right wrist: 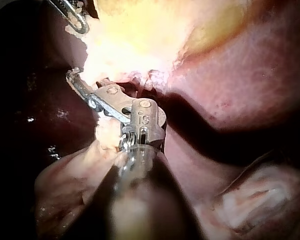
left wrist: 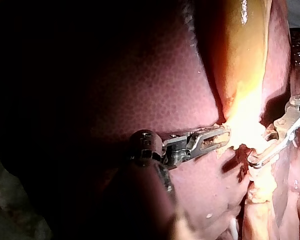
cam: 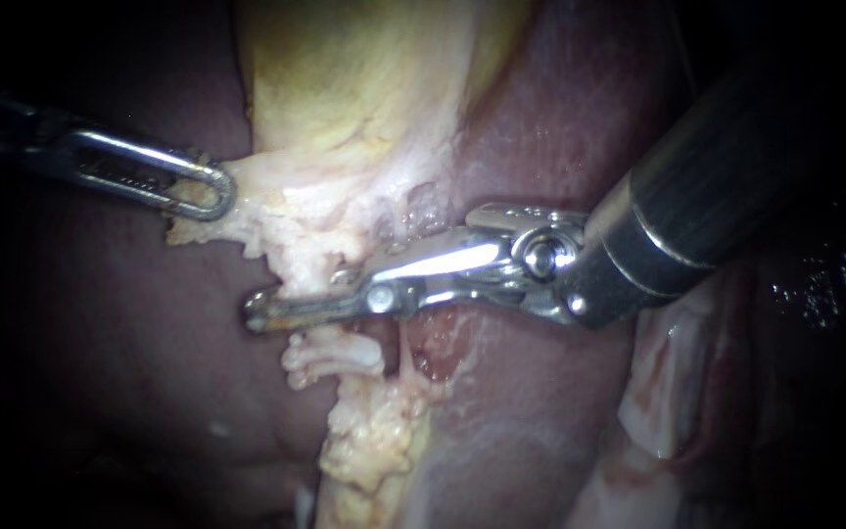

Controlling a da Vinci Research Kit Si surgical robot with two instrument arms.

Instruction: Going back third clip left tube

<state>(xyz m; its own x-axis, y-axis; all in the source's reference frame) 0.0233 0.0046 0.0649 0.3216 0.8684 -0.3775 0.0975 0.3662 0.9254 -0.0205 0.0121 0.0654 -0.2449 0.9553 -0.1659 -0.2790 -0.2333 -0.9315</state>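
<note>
Left tube [cam: 330, 355]: you are looking at what I take to be the pale, knobbly strand running down from the gallbladder [cam: 345, 78] toward the fatty tissue [cam: 374, 441] below. It is sitting mid-scene, with the liver [cam: 100, 343] lying dark behind it. White clips are showing on it from here, just below the right instrument's jaws.

Far left: your left instrument [cam: 215, 192] is coming in nearly level. Its end effector is closed, the jaws pinching the edge of the pale tissue [cam: 276, 211] at the gallbladder's lower end. That tissue is looking stretched toward the left.

Centre: the tube is looking soft, wet and thin-walled. I am judging it light, limp, slippery, and easy to tear or kink. If you are needing a hold, take the fatty tissue beside it, not the tube wall, and grip broadly rather than with the very tips.

Right: your right instrument [cam: 258, 313] is reaching in from the upper right. Its end effector is lying straight across the tube, tip just past the tube's left side. The slim tip is showing plainly, and it is not holding anything.

Next move, as I am reading it: ease the right instrument back along its own shaft line, minding that the tip is not snagging the strand.
</note>
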